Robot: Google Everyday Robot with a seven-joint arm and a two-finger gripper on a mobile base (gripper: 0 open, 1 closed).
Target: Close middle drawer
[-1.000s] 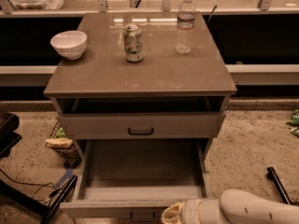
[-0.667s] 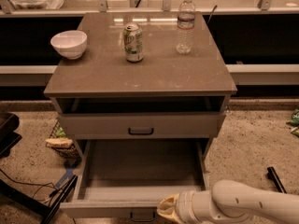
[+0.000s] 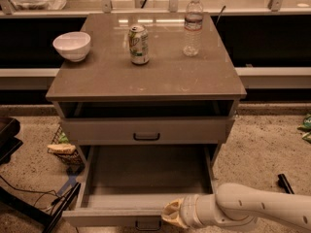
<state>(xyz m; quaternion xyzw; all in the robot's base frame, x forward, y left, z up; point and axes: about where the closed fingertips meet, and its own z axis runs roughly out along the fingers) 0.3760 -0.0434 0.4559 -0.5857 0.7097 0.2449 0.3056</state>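
- White bowl (image 3: 72, 45) at left rear of the tabletop (image 3: 146, 81).
- Green soda can (image 3: 139, 44) upright at centre rear.
- Clear water bottle (image 3: 193, 26) upright to the can's right, well apart.
- Upper drawer (image 3: 146, 129) slightly out, with a dark pull.
- Wire basket (image 3: 63, 148) on the floor, left.
- Black bar (image 3: 285, 182) on the floor, right of the gripper (image 3: 172, 213), which sits low at centre.

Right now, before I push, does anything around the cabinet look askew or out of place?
Only the middle drawer, pulled far out; it looks square, not skewed. The gripper sits at its front edge, just beside the pull. The bowl, can and bottle stand upright on top. Nothing spilled.
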